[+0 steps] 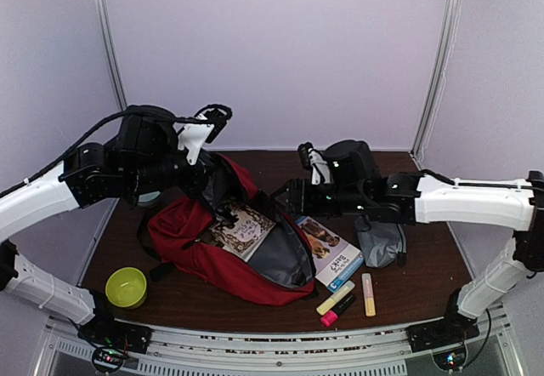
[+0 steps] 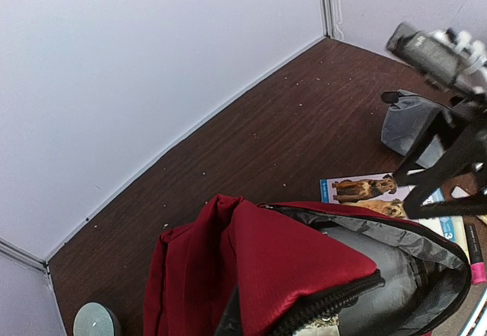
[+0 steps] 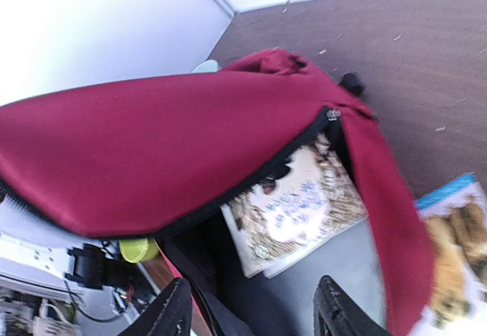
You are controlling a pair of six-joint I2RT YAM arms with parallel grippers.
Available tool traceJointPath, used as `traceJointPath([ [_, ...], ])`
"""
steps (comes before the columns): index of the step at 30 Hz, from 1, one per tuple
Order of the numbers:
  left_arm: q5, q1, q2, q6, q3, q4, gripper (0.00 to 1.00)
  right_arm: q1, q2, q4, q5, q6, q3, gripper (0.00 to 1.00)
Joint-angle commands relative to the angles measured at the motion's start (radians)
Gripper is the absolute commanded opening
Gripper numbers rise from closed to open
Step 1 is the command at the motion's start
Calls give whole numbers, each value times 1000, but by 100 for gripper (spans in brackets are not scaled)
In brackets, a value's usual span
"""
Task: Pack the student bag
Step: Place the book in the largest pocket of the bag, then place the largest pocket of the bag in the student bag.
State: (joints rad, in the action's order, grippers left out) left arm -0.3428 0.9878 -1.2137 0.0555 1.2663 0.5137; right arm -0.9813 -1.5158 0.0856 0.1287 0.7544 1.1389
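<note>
The student bag (image 1: 223, 255) is a red backpack lying in the middle of the table, its main zip open and grey lining (image 1: 285, 257) showing. My left gripper (image 1: 202, 182) is shut on the bag's upper flap (image 2: 289, 260) and holds it raised; its fingers are hidden under the fabric. A book with a pale patterned cover (image 3: 304, 207) lies inside the bag. My right gripper (image 3: 255, 317) hangs open just above the bag's mouth, nothing between its fingers (image 3: 171, 313). From the left wrist, the right gripper (image 2: 403, 195) shows at the bag's far rim.
A dog-cover book (image 1: 330, 253) lies right of the bag. A grey zip pouch (image 1: 380, 242) sits beyond it. Highlighters (image 1: 337, 298) and a pale one (image 1: 368, 295) lie near the front edge. A yellow-green cup (image 1: 126, 287) stands front left. Walls close the back.
</note>
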Motion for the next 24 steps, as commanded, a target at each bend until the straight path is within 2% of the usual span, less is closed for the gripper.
traceJointPath([
  [1,-26,-8,41,18,-30,-121,0,-2,179,330,-181,-190,-106,57],
  [5,-18,-8,38,23,-67,-153,0,-1,275,545,-269,-227,-196,58],
  [8,-9,-8,14,19,-73,-142,0,2,271,662,-258,-230,-241,63],
  [11,-1,-8,7,30,-92,-89,0,14,242,689,-246,-248,-242,65],
  [15,44,-8,49,57,-161,-34,0,101,204,616,-191,-289,-232,67],
  [16,67,-8,63,59,-177,-24,5,130,188,592,-165,-298,-238,66],
  [18,123,-6,89,46,-208,-16,41,185,148,551,-95,-317,-244,63],
  [19,142,-4,99,39,-221,-15,50,207,128,528,-69,-323,-247,61],
  [21,152,11,117,25,-238,-10,63,231,99,485,-70,-337,-248,58],
  [24,205,55,127,-5,-229,-10,74,248,56,442,-103,-366,-220,57],
])
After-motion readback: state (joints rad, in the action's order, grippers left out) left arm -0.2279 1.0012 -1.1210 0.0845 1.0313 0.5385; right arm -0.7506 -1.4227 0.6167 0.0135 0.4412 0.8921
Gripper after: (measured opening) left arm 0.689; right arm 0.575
